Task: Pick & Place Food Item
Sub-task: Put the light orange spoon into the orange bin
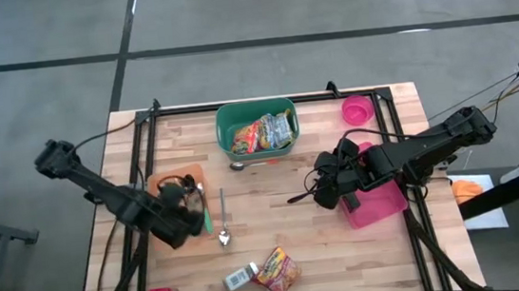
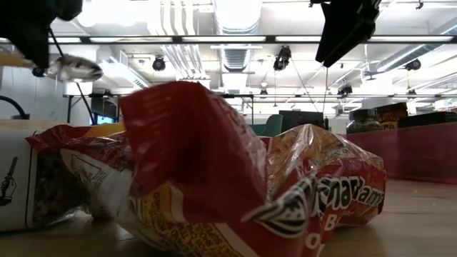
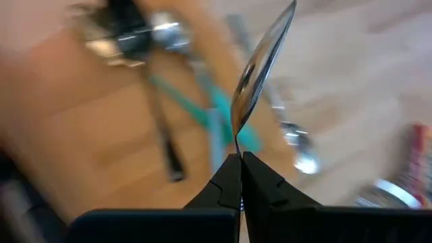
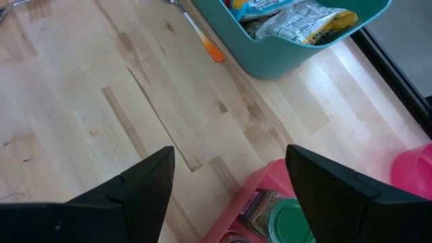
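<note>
Your left end effector (image 3: 239, 165) is clamped on a spoon (image 3: 260, 67) over the orange tray (image 1: 160, 185), left of centre. Your right end effector (image 4: 229, 185) hangs open above the surface (image 1: 296, 228). The red snack packet (image 1: 277, 273) lies at lower centre.

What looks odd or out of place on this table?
One thing: the left gripper, over the orange board, is shut on a spoon, though the job concerns food. Another spoon lies loose on the bare wood, and a crumpled snack bag sits near the front edge, away from the green bin.
</note>
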`<state>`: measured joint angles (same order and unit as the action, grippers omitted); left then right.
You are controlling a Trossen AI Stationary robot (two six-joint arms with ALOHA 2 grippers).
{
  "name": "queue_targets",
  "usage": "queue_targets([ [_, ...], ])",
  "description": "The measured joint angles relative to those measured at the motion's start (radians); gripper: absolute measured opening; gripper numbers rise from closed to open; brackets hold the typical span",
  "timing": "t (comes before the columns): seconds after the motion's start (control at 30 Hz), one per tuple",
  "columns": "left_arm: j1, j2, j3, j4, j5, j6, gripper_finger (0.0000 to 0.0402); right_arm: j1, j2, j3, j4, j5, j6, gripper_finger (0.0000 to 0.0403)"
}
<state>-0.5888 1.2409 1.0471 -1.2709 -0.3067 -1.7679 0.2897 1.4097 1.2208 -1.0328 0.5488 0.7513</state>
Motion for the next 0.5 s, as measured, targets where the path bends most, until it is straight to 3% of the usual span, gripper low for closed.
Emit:
queue_targets([
  [0.2, 0.076, -0.081, -0.078, -0.052, 0.019, -0.142, 0.0, 0.0, 0.0, 0.0, 0.001, 0.001, 0.0, 0.0281],
  [0.5, 0.249, -0.124, -0.229, 0.042, 0.081, -0.022, 0.0, 0.0, 0.0, 0.0, 0.007, 0.001, 0.001, 0.0281],
])
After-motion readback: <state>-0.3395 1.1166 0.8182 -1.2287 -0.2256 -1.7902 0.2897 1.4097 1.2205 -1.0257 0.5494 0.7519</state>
